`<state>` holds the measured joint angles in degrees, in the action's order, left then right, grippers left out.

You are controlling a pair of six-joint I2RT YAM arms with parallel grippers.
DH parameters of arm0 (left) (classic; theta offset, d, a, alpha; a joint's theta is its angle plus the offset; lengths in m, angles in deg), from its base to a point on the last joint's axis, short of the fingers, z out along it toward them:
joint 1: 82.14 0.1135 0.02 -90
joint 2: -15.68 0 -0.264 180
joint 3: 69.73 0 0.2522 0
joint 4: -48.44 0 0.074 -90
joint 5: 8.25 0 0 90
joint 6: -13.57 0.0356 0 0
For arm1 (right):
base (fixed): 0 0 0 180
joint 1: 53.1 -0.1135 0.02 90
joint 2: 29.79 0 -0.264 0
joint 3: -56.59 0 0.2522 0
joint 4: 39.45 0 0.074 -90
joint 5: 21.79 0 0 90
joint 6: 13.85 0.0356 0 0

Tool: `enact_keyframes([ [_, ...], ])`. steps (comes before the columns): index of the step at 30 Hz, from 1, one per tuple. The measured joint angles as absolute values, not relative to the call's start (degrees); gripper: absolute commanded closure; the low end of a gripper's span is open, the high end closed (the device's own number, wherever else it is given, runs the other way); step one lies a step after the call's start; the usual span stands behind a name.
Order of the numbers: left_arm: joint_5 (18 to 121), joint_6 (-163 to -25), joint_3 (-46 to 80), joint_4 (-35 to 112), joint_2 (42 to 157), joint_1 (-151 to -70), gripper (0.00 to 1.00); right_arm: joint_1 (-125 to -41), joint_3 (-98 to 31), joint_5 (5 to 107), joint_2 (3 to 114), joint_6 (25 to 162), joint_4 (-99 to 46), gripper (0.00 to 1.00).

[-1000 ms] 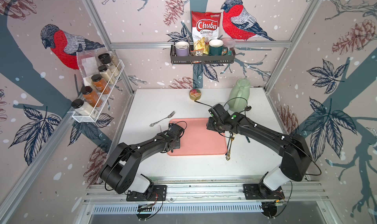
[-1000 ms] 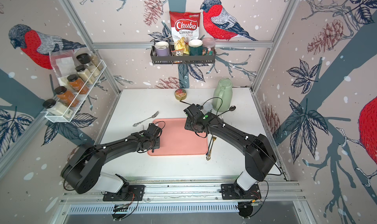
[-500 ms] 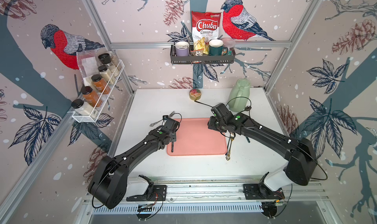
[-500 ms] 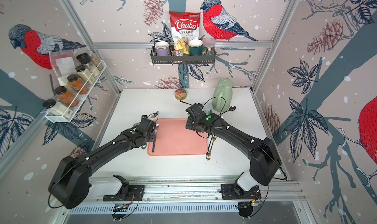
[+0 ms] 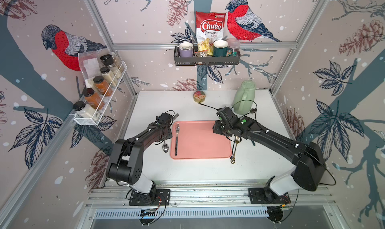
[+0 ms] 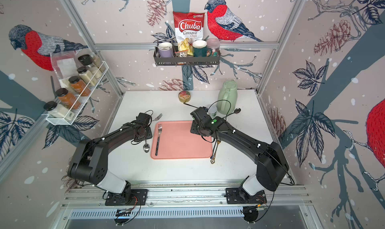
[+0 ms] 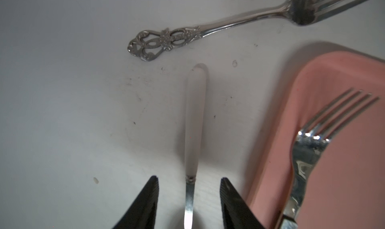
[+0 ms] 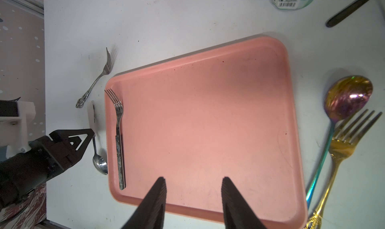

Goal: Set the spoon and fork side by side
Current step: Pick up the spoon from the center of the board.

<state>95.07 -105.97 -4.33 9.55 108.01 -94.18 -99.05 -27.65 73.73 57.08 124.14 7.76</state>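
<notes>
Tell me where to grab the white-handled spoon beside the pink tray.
Take the white-handled spoon by its white handle, from straight above, jaws across its width. It lies flat on the table, close beside the pink tray, so the tray-side finger has little room. The open left gripper straddles its neck.

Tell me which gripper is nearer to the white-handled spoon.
Left. The left gripper is right at the spoon, its open jaws on either side of the stem. The right gripper is open above the tray, with the tray's fork between it and the spoon.
</notes>
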Motion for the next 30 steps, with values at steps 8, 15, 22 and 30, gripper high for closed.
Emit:
enact_keyframes([
  [8,93.35,-105.49,-3.92,10.40,110.88,-92.99,0.75,-98.22,-25.88,73.56,55.00,123.76,7.37,0.59],
  [15,94.07,-104.88,-3.94,10.53,110.85,-92.84,0.86,-97.24,-24.33,72.33,54.21,122.85,6.21,0.59],
  [22,93.19,-103.52,-4.07,10.36,107.64,-92.84,0.92,-96.45,-23.21,70.43,53.23,122.82,4.44,0.60],
  [30,79.77,-104.42,-7.39,14.82,91.51,-93.39,0.89,-95.34,-16.74,60.05,49.52,122.50,-6.10,0.66],
])
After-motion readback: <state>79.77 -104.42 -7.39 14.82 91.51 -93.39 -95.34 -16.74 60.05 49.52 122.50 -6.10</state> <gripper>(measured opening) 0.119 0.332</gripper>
